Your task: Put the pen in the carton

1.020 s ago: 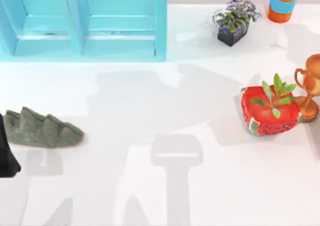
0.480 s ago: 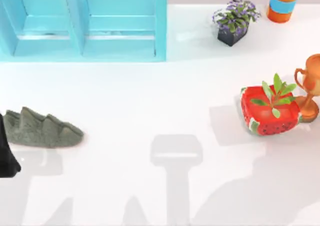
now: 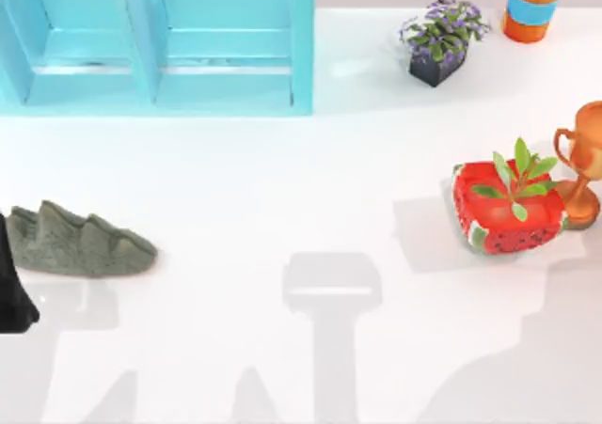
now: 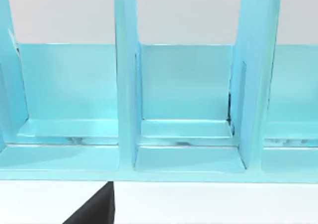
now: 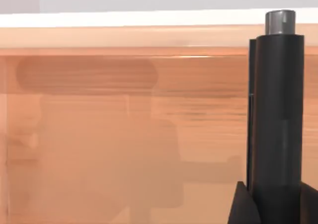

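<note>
The carton (image 3: 301,57) is the orange-brown box under the pen in the right wrist view. A cyan box with upright dividers stands at the table's back left. It faces the left wrist view (image 4: 125,85) with its compartments open. The pen (image 5: 276,110) shows in the right wrist view as a black barrel with a small grey end cap, standing upright close to the camera. My right gripper (image 5: 276,211) is shut on it, with dark parts flanking the barrel at its base and the orange-brown carton behind. A dark corner of my left gripper (image 4: 94,211) sits low in front of the cyan box, over the white tabletop.
A grey rock (image 3: 80,241) lies at the left, with a black shape (image 3: 14,283) at the table's left edge. A red strawberry-like planter (image 3: 508,208) and copper trophy (image 3: 583,161) stand at the right. A potted purple plant (image 3: 440,39) and orange-blue cylinder (image 3: 534,6) stand at the back right.
The broad arm shadow that lay over the middle of the table has slid to the front right corner. None of the objects on the table has moved.
</note>
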Robot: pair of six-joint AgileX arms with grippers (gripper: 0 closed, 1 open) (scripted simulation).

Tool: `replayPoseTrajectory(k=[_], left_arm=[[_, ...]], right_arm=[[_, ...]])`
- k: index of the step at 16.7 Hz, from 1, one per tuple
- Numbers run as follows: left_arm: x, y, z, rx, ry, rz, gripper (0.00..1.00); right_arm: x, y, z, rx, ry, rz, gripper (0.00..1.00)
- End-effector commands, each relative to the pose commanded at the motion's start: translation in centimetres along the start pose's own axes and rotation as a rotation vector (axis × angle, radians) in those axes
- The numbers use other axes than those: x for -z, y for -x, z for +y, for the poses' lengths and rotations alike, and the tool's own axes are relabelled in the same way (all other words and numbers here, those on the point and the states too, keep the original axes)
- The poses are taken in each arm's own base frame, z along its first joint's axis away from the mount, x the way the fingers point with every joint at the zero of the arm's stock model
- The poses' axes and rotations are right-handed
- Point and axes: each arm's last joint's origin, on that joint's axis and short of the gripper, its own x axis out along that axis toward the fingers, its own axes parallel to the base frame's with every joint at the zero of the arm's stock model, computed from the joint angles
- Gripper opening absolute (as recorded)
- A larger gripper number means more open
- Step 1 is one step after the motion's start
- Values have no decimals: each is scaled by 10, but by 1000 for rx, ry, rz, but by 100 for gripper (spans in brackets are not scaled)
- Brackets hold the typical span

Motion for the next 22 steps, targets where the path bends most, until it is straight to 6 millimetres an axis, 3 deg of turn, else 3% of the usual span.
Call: replayPoseTrajectory(k=[5, 11, 17, 22], left_arm=[[0, 0, 0, 0, 0, 0, 100], [0, 0, 0, 0, 0, 0, 100], [0, 0, 0, 0, 0, 0, 100], [0, 0, 0, 0, 0, 0, 100]], right_arm=[[6, -6, 3, -45, -56, -9, 0], [37, -40, 2, -26, -24, 11, 0], [39, -50, 0, -3, -6, -5, 0], [39, -50, 0, -3, -6, -5, 38]])
